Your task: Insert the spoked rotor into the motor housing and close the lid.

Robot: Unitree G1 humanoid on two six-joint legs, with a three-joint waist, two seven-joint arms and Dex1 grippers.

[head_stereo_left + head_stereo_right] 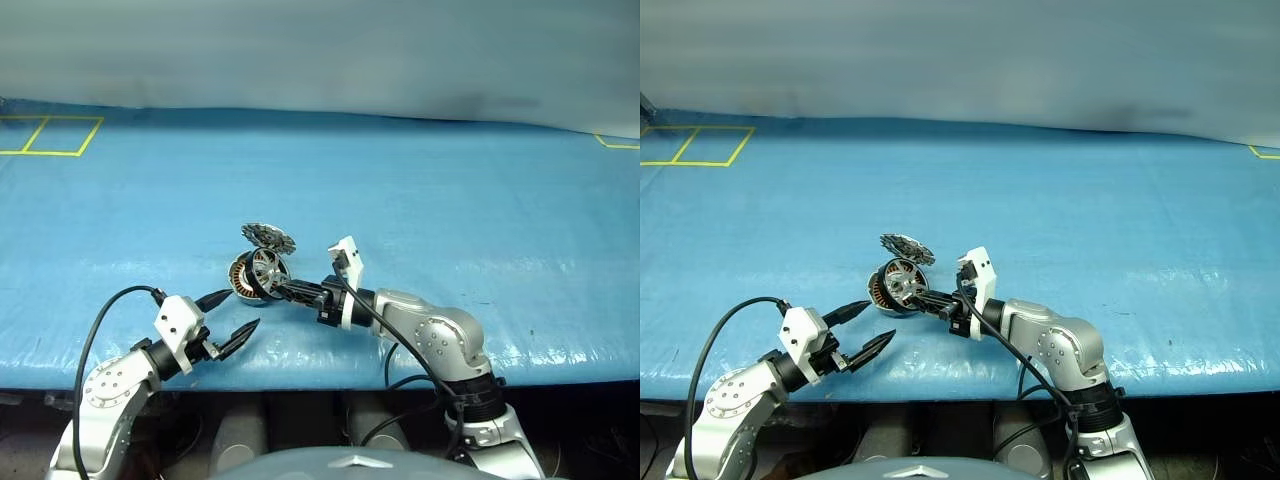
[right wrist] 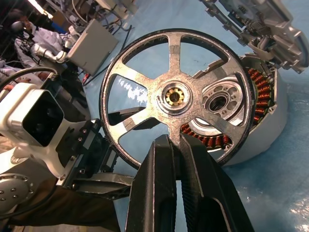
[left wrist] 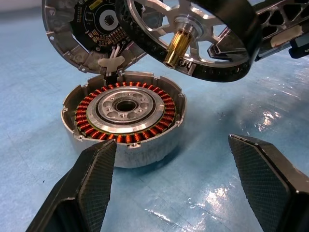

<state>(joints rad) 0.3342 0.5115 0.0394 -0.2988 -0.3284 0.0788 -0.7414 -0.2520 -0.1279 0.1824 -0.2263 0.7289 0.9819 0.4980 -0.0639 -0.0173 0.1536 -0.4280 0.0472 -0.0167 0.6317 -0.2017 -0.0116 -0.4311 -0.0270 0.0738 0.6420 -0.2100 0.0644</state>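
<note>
place: robotics lab | evidence: blue taped mat (image 1: 420, 200); cables and equipment boxes (image 2: 91, 43)

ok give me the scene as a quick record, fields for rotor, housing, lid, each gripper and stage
rotor: spoked rotor held by a spoke, tilted above the housing, not seated
housing: motor housing on the blue table, windings exposed
lid: lid hinged open, dark inner face showing
right gripper: right gripper shut on the rotor
left gripper: left gripper open, holding nothing, close beside the housing
stage: insertion not yet done
</note>
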